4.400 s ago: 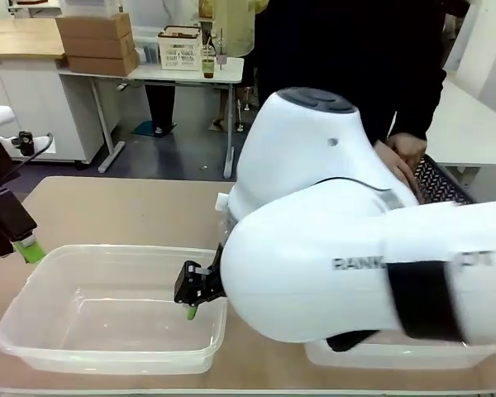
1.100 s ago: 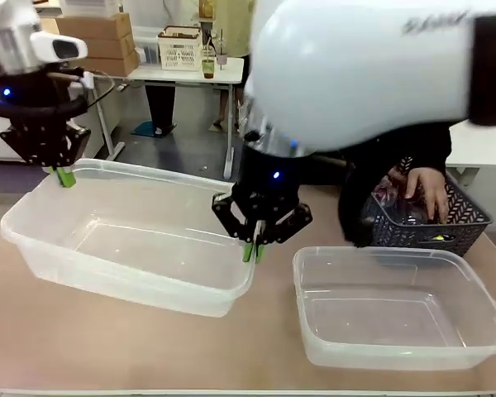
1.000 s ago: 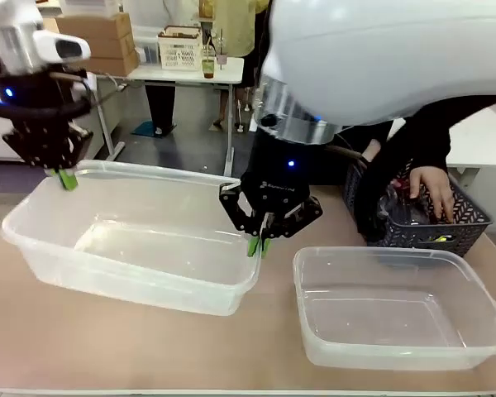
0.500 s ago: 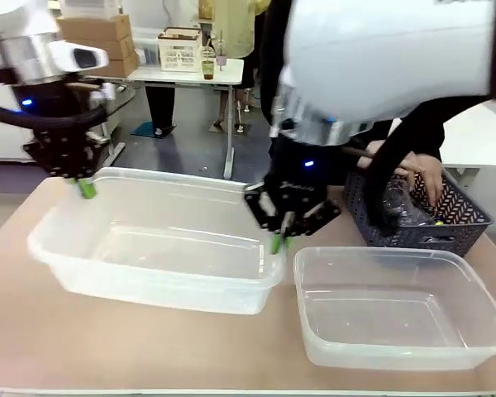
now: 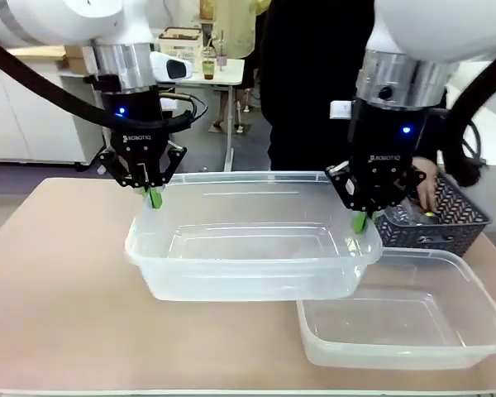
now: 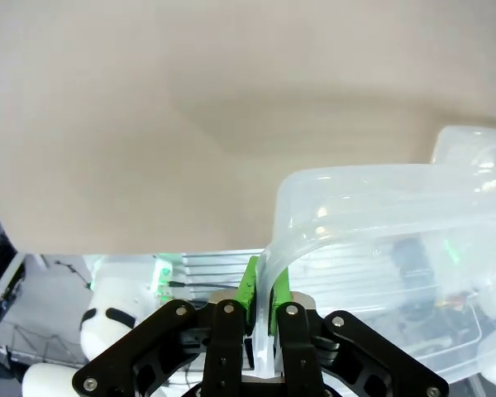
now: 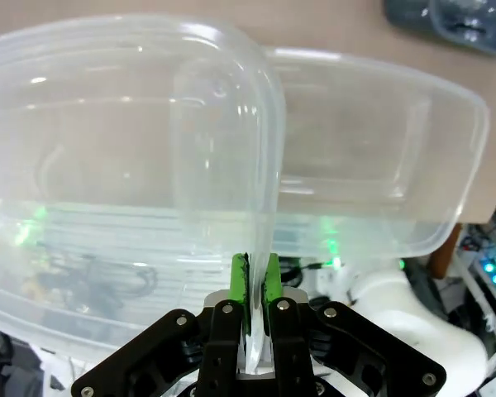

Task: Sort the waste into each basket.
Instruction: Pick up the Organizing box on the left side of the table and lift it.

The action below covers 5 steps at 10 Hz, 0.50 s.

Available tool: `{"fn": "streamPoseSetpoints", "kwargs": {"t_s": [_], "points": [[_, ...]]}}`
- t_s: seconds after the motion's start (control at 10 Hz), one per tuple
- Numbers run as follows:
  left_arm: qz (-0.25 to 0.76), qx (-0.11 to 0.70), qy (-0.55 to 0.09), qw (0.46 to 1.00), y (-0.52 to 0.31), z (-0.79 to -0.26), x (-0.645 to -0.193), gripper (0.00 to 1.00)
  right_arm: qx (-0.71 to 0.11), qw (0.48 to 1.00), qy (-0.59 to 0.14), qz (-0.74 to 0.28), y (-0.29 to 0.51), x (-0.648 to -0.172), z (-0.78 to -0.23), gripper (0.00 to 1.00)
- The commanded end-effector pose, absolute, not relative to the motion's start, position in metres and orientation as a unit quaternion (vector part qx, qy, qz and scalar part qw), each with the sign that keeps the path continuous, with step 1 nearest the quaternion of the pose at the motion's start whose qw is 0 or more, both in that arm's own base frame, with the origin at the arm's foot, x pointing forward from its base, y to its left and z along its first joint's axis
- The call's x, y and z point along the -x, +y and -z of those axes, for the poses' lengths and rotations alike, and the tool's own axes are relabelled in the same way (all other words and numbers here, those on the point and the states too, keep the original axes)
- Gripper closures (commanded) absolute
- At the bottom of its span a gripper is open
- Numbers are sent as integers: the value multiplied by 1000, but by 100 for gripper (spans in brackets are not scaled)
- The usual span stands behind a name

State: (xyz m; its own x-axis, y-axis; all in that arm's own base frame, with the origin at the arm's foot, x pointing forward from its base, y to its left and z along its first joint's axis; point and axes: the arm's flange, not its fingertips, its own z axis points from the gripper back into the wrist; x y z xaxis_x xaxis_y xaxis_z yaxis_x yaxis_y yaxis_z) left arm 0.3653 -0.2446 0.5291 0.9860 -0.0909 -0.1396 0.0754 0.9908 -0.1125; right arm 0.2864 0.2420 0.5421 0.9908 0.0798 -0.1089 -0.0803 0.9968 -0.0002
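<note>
Both arms hold one clear basket [image 5: 248,248] level above the table. My left gripper [image 5: 151,197] is shut on its left rim, and the green pads pinch the wall in the left wrist view [image 6: 260,289]. My right gripper [image 5: 361,222] is shut on its right rim, seen close in the right wrist view [image 7: 253,285]. The held basket [image 7: 107,124] is empty. A second clear basket [image 5: 413,331], also empty, rests on the table at the front right, partly under the held one's right end. Waste shows as a clear bottle [image 5: 399,217] in the dark grey lattice basket.
The dark grey lattice basket [image 5: 450,227] stands at the right behind the second basket. A person's hand [image 5: 426,188] reaches into it. The person stands at the far side. Bare tabletop [image 5: 58,273] lies to the left.
Both arms have carried the held basket to the right, across the table. Its right end now hangs over the second basket. Both grips have stayed shut.
</note>
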Motion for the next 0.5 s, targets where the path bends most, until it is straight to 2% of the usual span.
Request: {"fn": "streamPoseSetpoints", "kwargs": {"t_s": [0.0,0.1,0.2,0.3,0.4], "points": [[11,89,75,993,-262,-534,-374,93,-23,995,48,-83,231,-298,-535,91],[6,100,62,993,-267,-531,-373,93,-49,995,47,-74,226,-303,-529,91],[18,116,60,991,-264,-530,-369,93,2,997,55,-53,233,-293,-539,91],[22,71,74,995,-254,-530,-373,93,2,997,55,-53,233,-293,-539,91],[22,71,74,995,-254,-530,-373,93,2,997,55,-53,233,-293,-539,91]]}}
